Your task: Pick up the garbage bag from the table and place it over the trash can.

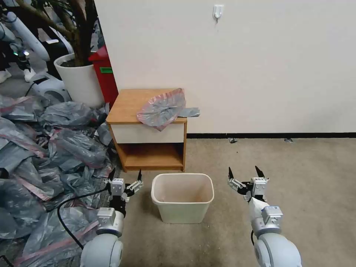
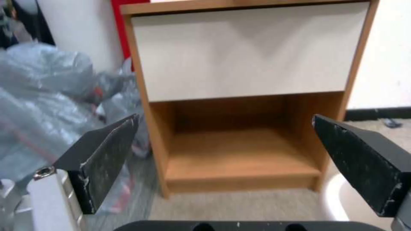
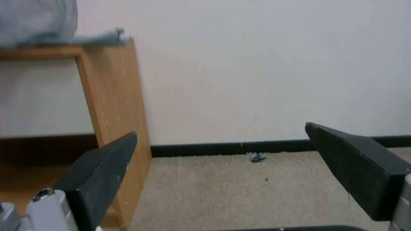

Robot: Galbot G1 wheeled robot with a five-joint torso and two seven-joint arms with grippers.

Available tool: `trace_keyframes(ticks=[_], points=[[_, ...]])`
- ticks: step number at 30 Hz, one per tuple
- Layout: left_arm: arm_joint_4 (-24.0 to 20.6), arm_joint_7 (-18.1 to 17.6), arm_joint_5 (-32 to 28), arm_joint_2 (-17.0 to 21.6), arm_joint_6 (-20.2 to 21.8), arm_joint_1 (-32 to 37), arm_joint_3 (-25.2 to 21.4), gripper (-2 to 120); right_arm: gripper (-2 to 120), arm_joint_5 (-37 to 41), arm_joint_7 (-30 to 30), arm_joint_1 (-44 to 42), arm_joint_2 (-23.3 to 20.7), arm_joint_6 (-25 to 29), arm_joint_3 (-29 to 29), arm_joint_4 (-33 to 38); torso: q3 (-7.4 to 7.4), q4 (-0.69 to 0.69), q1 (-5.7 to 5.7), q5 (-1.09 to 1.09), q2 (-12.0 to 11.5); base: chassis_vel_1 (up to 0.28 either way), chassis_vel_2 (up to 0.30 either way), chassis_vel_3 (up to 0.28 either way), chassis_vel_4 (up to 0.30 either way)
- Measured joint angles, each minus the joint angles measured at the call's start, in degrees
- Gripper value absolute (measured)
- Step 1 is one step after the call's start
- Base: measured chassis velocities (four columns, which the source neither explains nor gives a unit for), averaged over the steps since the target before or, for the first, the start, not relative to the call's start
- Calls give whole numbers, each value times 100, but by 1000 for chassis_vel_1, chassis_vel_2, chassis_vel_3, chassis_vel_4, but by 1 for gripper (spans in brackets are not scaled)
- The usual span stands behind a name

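Note:
The garbage bag [image 1: 163, 108], crinkly grey with a pink rim, lies on the right part of the table [image 1: 124, 107] and droops over its front edge; a corner of the garbage bag [image 3: 40, 24] shows on the table top [image 3: 107, 96] in the right wrist view. The cream trash can [image 1: 182, 196] stands on the carpet in front of the table; its rim [image 2: 336, 199] edges into the left wrist view. My left gripper [image 1: 126, 176] hovers open just left of the can, facing the table's shelf [image 2: 240, 154]. My right gripper [image 1: 244, 173] is open to the can's right.
A big heap of grey bags [image 1: 44, 155] covers the floor on the left, beside my left arm. A white planter [image 1: 79, 79] and a red bin [image 1: 105, 76] stand behind the table by the wall. Bare carpet [image 1: 296, 178] stretches to the right.

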Motion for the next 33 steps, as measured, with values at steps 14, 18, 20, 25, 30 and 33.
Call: trace_keyframes(ticks=[14,18,20,25,30,33], points=[[-514,-24,-807,636,-122,494,-157,100,100,818,-132,-385,297,141,128,714,-1,0,0,0,0,0,0,0,0],[-393,-24,-843,651,-313,469,-149,100,100,942,-46,-235,245,218,40,542,0,0,0,0,0,0,0,0,0],[-351,-25,-859,658,-376,466,-159,100,100,1000,-4,-169,218,231,13,485,0,0,0,1,1,0,0,0,0],[-239,-27,-1105,677,-515,445,-190,100,100,1527,55,171,3,252,-180,240,0,0,0,1,0,0,0,0,0],[-126,-34,-1269,680,-643,416,-218,100,100,2682,423,662,-279,-3,-511,58,0,0,0,0,0,0,0,0,0],[-94,-35,-1307,669,-681,417,-238,100,100,3619,756,974,-345,-251,-663,24,0,0,0,1,0,0,0,0,0]])
